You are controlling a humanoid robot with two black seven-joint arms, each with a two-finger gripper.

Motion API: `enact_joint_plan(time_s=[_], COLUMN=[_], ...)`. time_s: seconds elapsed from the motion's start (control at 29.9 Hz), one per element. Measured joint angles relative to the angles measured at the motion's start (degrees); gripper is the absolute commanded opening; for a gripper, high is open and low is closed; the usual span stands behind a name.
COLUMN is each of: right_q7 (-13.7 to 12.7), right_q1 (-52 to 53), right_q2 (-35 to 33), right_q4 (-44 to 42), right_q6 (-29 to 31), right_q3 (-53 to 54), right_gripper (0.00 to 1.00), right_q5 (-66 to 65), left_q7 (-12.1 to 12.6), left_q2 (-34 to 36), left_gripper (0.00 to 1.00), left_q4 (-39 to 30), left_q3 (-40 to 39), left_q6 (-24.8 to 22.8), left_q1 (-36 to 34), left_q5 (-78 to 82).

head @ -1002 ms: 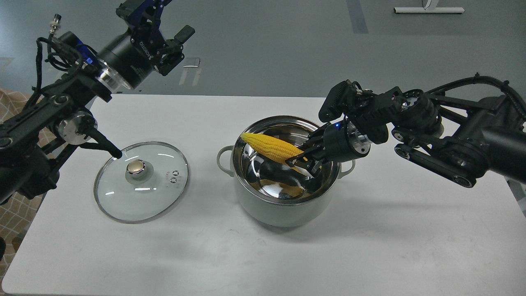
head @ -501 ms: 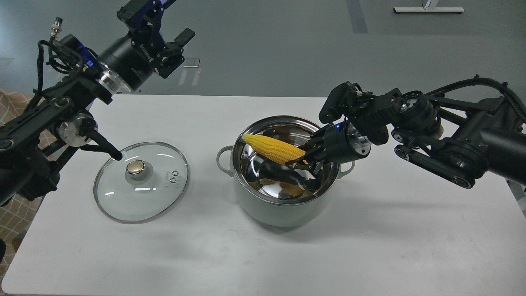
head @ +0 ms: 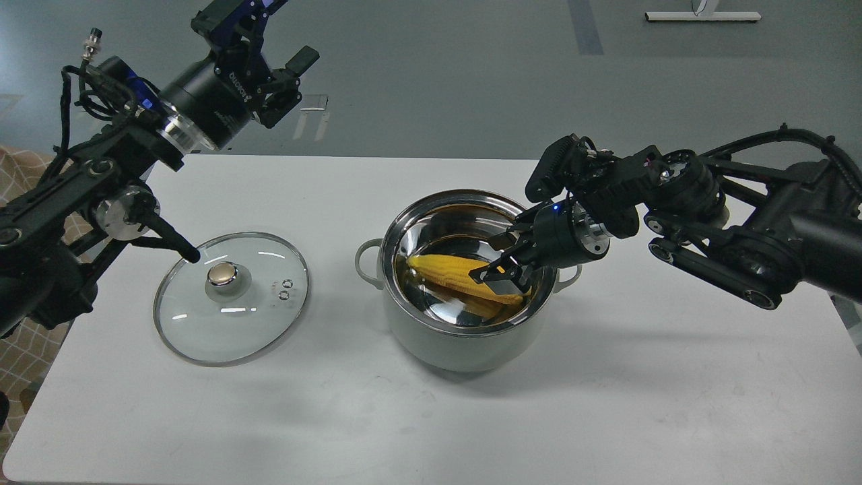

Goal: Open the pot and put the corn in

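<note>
The pale grey-green pot (head: 465, 343) stands open at the table's middle, its steel inside showing. The yellow corn (head: 451, 281) lies on the pot's bottom, its pointed end to the left. My right gripper (head: 497, 257) hangs over the pot's right rim with its jaws apart, just above the corn's thick end and holding nothing. My left gripper (head: 286, 77) is raised high at the far left, beyond the table's back edge, its fingers spread and empty.
The glass lid (head: 231, 296) with a metal knob lies flat on the white table (head: 606, 404) left of the pot. My left arm's elbow reaches over the lid's left rim. A patterned cloth (head: 20, 337) shows past the table's left edge.
The right gripper has opened and let go of the corn, which dropped from the pot's rim level to its bottom. The left arm has barely moved.
</note>
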Motion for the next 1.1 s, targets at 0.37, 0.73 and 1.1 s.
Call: enact_joint_plan(time_s=[0.37, 0.73, 1.1], right_q7=[0.03, 0.02, -0.01], right_q1=[2.23, 7.61, -3.93], right_q2=[-0.49, -0.93, -1.40], right_q4=[-0.99, -19.65, -26.57], right_q6=[0.00, 0.00, -10.88], right_q3=[7.20, 22.11, 23.90], right_gripper=[0.90, 1.00, 1.00], right_q5=[0.79, 17.14, 67.74], left_q7=[0.02, 0.05, 0.15], left_q2=[0.00, -0.65, -6.58], left_gripper=[0.98, 0.98, 0.98], left_q4=[0.05, 1.54, 13.11], left_q3=[-0.01, 0.10, -0.01], left_q6=[0.07, 0.57, -0.17], left_q1=[0.00, 0.25, -0.61], left_q5=[0.00, -0.03, -2.20])
